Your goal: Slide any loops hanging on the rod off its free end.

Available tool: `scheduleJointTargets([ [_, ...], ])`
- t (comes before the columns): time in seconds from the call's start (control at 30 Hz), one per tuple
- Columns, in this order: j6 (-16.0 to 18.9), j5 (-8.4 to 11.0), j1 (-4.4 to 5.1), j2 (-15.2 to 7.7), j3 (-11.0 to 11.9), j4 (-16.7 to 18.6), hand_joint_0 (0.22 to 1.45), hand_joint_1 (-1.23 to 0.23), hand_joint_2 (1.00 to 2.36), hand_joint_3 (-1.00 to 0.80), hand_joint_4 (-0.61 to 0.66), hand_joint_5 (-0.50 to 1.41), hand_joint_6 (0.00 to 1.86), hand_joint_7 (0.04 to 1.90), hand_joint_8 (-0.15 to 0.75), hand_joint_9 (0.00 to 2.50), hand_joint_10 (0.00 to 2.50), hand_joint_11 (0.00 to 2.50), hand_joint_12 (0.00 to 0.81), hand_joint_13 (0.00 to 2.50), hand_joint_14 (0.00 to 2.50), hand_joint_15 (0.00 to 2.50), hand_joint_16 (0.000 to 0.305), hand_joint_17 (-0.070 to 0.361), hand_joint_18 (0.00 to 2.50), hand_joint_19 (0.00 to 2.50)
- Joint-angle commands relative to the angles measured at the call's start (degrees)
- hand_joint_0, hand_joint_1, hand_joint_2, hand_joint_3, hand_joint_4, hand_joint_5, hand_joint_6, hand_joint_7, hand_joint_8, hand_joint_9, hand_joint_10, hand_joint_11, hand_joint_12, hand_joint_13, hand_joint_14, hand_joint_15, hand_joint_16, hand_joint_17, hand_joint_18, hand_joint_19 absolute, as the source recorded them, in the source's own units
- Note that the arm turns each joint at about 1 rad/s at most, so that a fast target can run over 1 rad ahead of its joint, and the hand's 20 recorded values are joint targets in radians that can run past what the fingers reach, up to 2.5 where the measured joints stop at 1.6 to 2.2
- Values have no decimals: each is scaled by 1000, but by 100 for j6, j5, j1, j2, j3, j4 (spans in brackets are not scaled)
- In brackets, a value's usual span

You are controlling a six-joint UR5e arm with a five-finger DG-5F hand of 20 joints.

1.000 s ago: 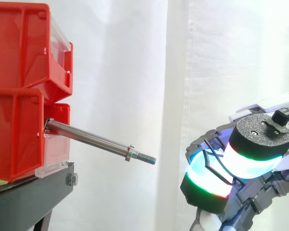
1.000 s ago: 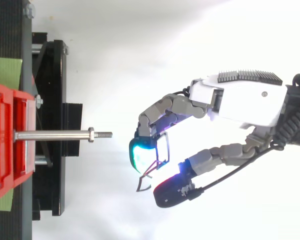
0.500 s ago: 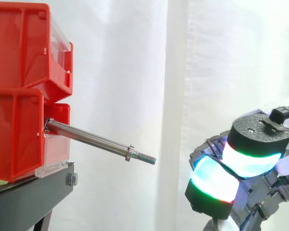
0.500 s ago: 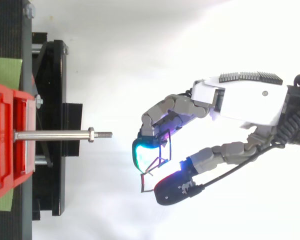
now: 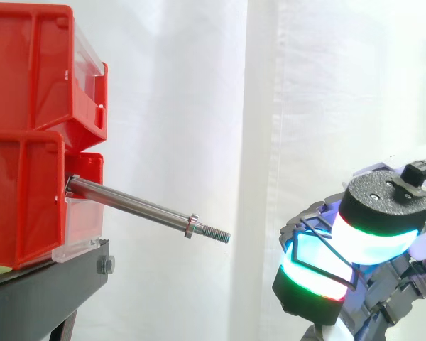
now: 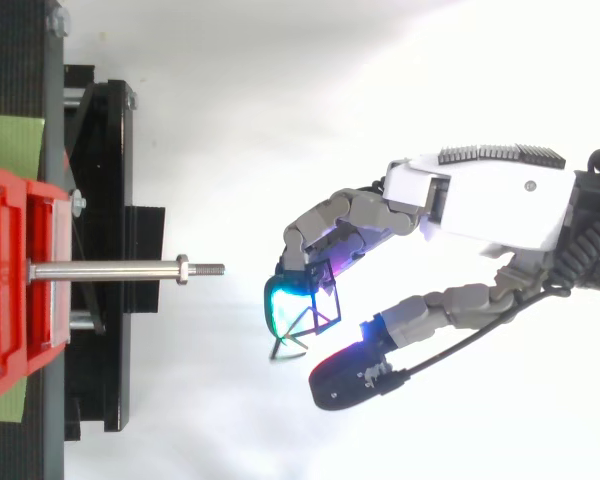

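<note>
The steel rod [image 5: 135, 204] sticks out of the lower red bin [image 5: 25, 199] and slopes down to its threaded free end on the right; nothing hangs on it. In the top view the rod [image 6: 100, 269] points right toward the hand. My hand [image 6: 490, 195] hovers to the right of the rod's tip, clear of it, with fingers curled. A thin dark wire loop [image 6: 337, 300] lies across a cyan-glowing fingertip pad, between that pad and the thumb. From the side the loop [image 5: 319, 238] runs over the pad, lower than the rod's end.
Two red bins [image 5: 35, 64] are stacked on a black stand [image 5: 50, 284] at the left. A white curtain hangs behind. Open room lies between the rod's tip and the hand.
The loop has shifted on the fingertip, its lower end drawn up away from the thumb. The hand barely moved, staying right of the rod's tip.
</note>
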Motion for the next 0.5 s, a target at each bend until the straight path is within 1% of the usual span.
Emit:
scheduleJointTargets([
  [0.0, 31, -3, 0, -5, 0, -3, 559, -584, 1000, -500, 141, -181, 896, 915, 272, 818, 22, 538, 382, 628, 13, 322, 55, 125, 591, 440],
  [0.03, 40, -3, 0, 4, 0, -20, 559, -574, 1000, -500, 139, -180, 895, 914, 275, 838, 20, 539, 380, 629, 13, 330, 55, 125, 594, 447],
  [0.1, 40, -3, 0, -5, 0, -38, 580, -478, 1000, -500, 128, -174, 887, 939, 271, 854, 22, 545, 377, 657, 14, 350, 55, 124, 602, 455],
  [0.13, 40, -3, 0, 4, 0, -55, 594, -477, 1000, -490, 123, -173, 887, 938, 271, 857, 20, 552, 375, 657, 14, 348, 55, 123, 599, 456],
  [0.17, 40, -3, 0, -5, 0, -55, 603, -485, 1006, -441, 120, -172, 887, 951, 273, 877, 21, 568, 375, 667, 14, 359, 55, 123, 601, 459],
  [0.3, 40, -3, 0, 4, 0, -64, 601, -604, 1017, -291, 133, -173, 886, 1030, 277, 838, 21, 566, 381, 655, 14, 351, 55, 123, 603, 445],
  [0.33, 40, -3, 9, -5, 0, -64, 596, -620, 1019, -264, 134, -174, 889, 1034, 277, 830, 23, 563, 382, 653, 14, 350, 55, 124, 603, 453],
  [0.37, 40, -3, 0, -5, 0, -64, 595, -676, 1021, -211, 137, -179, 901, 1021, 276, 816, 23, 563, 382, 644, 16, 353, 55, 124, 600, 453],
  [0.47, 40, -3, 0, -5, 0, -73, 602, -709, 1022, -188, 118, -185, 914, 988, 274, 801, 21, 575, 383, 638, 14, 354, 55, 125, 595, 453],
])
